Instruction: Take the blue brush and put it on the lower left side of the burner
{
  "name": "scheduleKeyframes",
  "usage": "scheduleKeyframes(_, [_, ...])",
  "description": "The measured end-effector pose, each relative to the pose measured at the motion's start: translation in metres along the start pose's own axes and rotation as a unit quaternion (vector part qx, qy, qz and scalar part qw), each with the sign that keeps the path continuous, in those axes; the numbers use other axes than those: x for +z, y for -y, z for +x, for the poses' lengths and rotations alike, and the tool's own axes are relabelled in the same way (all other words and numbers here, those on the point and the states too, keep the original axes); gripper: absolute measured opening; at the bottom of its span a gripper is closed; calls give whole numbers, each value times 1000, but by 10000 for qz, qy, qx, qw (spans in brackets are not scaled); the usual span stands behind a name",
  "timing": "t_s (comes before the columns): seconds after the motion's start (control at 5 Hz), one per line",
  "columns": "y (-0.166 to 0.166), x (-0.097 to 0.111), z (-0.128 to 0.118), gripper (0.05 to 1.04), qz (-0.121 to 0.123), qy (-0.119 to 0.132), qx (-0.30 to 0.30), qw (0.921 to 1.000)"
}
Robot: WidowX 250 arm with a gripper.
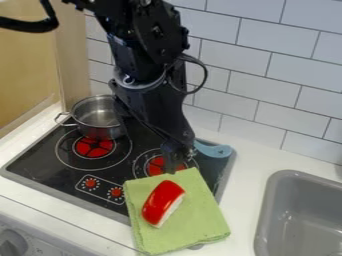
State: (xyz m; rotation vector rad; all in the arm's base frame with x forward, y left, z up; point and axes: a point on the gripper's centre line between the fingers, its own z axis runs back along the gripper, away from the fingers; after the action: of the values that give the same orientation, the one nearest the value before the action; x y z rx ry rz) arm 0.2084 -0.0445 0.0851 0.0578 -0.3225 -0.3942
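The black gripper (176, 159) hangs over the right part of the stove, in front of the right-hand burner and just above the back edge of the green cloth. Right beside it, the light blue brush (215, 149) lies at the stove's back right, its rounded end over the edge towards the counter. The brush's left part is hidden by the gripper; whether they touch I cannot tell. The black stove top (57, 172) has two red-centred burners, the left burner (94, 147) and the right burner (155, 166), which the gripper partly covers.
A metal pot (97, 119) stands at the stove's back left. On the front right corner lies a folded green cloth (194, 220) with a red and white toy (162, 202) on it. The grey sink (267, 210) is at the right, the tiled wall behind.
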Motion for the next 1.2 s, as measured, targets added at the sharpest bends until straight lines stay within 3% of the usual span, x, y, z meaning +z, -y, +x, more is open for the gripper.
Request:
scheduleKeyframes(0.2, [6, -10, -20, 998, -115, -358, -131, 9992])
scheduleKeyframes(0.4, [0, -17, -19, 998, -622, -781, -997, 9900])
scheduleKeyframes(0.6, [-3, -18, 0, 998, -1030, -821, -1619, 9780])
scheduleKeyframes(0.8, [-12, -22, 11, 998, -1209, -919, -2184, 9640])
scheduleKeyframes(1.0, [-20, -30, 36, 998, -1506, -969, -3066, 9349])
scheduleKeyframes(1.2, [-36, -35, 59, 998, -1417, -1144, -3737, 9095])
